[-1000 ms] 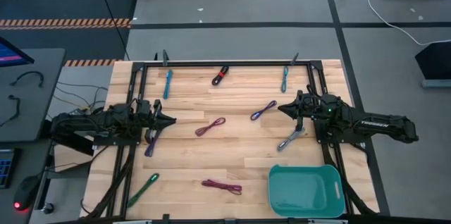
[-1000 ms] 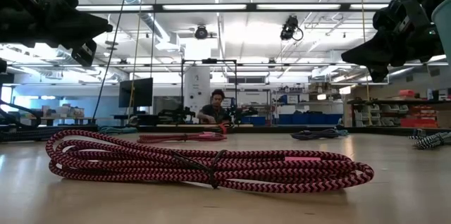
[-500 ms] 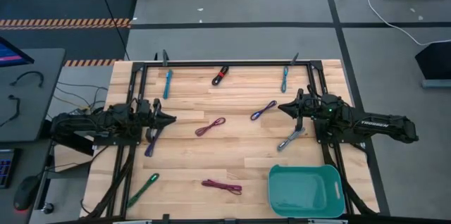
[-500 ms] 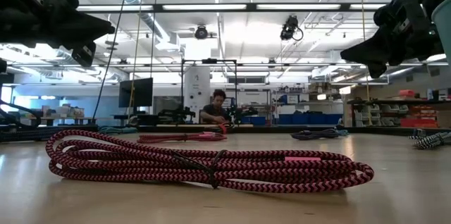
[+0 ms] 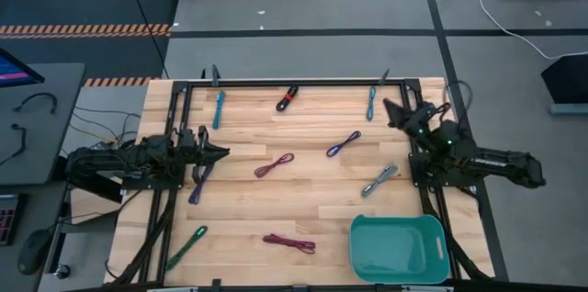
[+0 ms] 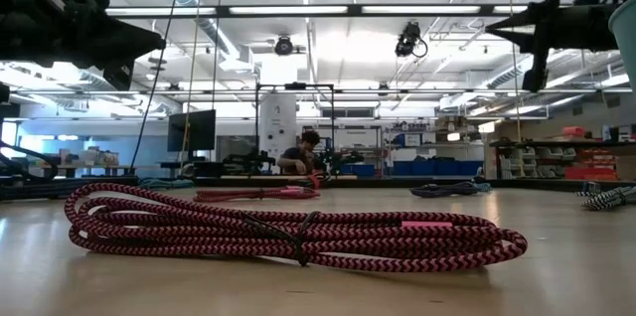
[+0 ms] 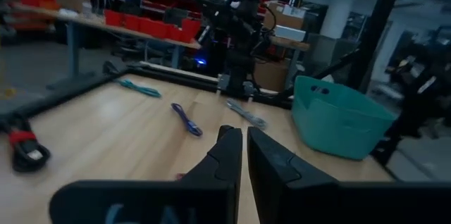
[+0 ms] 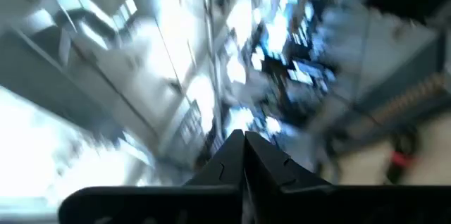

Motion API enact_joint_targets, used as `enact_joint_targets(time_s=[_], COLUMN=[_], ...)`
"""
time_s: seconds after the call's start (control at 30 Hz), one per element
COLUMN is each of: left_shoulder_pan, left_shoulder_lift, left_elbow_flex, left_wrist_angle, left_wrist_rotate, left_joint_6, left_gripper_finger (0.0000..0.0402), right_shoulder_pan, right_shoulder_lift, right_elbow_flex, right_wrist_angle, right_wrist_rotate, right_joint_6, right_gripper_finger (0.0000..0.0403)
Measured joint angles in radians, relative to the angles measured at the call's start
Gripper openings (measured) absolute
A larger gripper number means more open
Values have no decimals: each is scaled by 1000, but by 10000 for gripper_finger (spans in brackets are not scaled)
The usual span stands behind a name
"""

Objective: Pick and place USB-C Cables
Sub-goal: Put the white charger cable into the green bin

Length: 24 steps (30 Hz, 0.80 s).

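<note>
Several short bundled USB-C cables lie flat on the wooden table: teal ones (image 5: 219, 108) (image 5: 371, 102), a red-black one (image 5: 288, 97), purple ones (image 5: 344, 143) (image 5: 197, 185), magenta ones (image 5: 274, 165) (image 5: 289, 243), a grey one (image 5: 378, 180) and a green one (image 5: 187, 244). My left gripper (image 5: 223, 152) (image 7: 243, 132) hovers shut above the left side, over the purple bundle's far end. My right gripper (image 5: 388, 106) (image 8: 243, 134) is shut and raised near the far right, beside the teal cable. It touches nothing.
A teal bin (image 5: 398, 248) (image 7: 337, 115) stands at the near right corner. A black frame rail (image 5: 303, 81) runs along the far edge. The magenta bundle (image 6: 298, 229) fills the low view's foreground. A person sits far off in the room (image 6: 303, 152).
My right gripper has swung from the table's middle right toward the far edge, turning and tipping upward. It has stayed shut. The cables lie as before.
</note>
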Motion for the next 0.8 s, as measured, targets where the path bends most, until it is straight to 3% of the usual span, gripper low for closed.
enact_joint_targets(time_s=[0.2,0.37,0.43,0.57,0.7,0.8], left_shoulder_pan=[0,1,1,1,1,1], left_shoulder_lift=[0,0,0,0,0,0], left_elbow_flex=[0,0,0,0,0,0], left_wrist_angle=[4,4,3,3,4,5], left_wrist_rotate=[-28,-31,-31,-31,-56,-78], left_joint_6=[93,106,104,102,80,86], left_gripper_finger=[32,26,25,29,34,32], right_shoulder_pan=[-12,-11,-3,6,6,6], right_shoulder_lift=[2,10,28,134,302,421], right_elbow_flex=[0,94,200,507,766,861], right_wrist_angle=[84,40,-157,-793,-1266,-1508], right_wrist_rotate=[202,30,20,-46,-259,-433], right_joint_6=[-65,-279,-283,-290,-387,-453], right_gripper_finger=[16,11,5,5,5,5])
